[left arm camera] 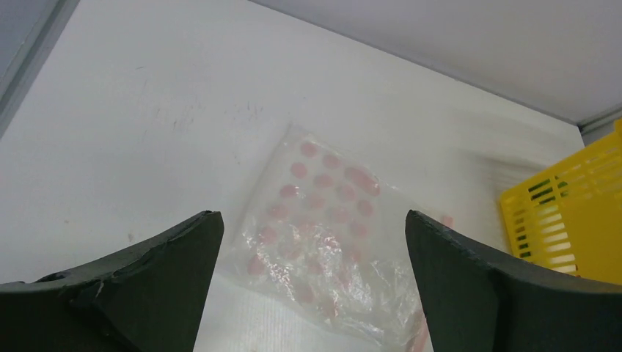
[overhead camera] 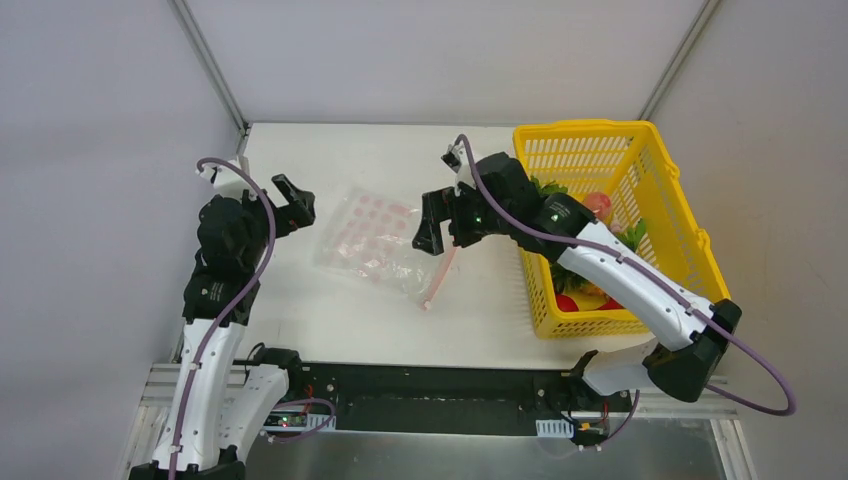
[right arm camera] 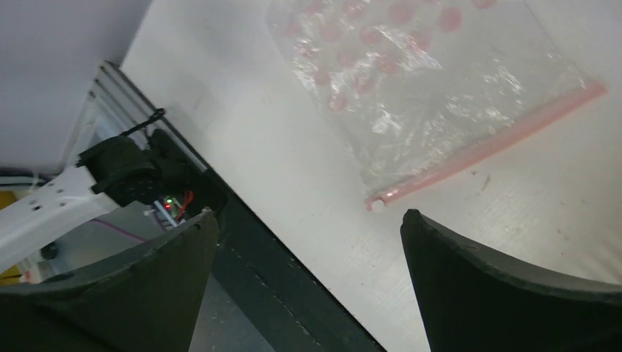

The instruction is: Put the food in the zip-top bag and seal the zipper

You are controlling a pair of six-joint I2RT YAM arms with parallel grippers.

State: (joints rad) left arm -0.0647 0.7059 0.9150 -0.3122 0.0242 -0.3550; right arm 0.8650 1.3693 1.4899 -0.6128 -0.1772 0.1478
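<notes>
Zip-top bag is noted as clear, crinkly, glossy film, rectangular, printed with rows of pale pink dots. It is laid flat on the white matte table between the two pincers. Zipper is seen as a narrow pink strip along the bag edge nearest the right gripper. Dark, blunt, wedge-shaped fingers are shown on both pincers. Left gripper is spread fully wide, with nothing held and nothing touched; the bag is just ahead of its fingertips. Right gripper is likewise spread wide and empty, with the bag ahead of its tips. Food, red and green pieces, is left in the yellow slotted plastic basket behind the right gripper, partly hidden by that arm.
</notes>
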